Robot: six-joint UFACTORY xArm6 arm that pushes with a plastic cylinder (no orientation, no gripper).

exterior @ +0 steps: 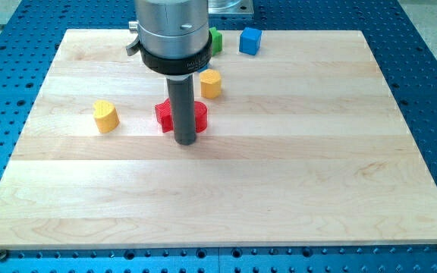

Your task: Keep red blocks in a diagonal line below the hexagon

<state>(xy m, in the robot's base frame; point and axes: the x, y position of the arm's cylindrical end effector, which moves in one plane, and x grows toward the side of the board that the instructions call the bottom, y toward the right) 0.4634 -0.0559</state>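
My tip [185, 142] rests on the wooden board just below two red blocks. One red block [163, 116] shows to the left of the rod, the other red block [200, 117] to its right; the rod hides the space between them and their exact shapes. A yellow hexagon-like block [211, 83] sits just above and right of the red ones. A yellow heart-shaped block [106, 116] lies further to the view's left.
A green block [215, 39], partly hidden by the arm's body, and a blue cube [250, 41] sit near the board's top edge. The wooden board [279, 182] lies on a blue perforated table.
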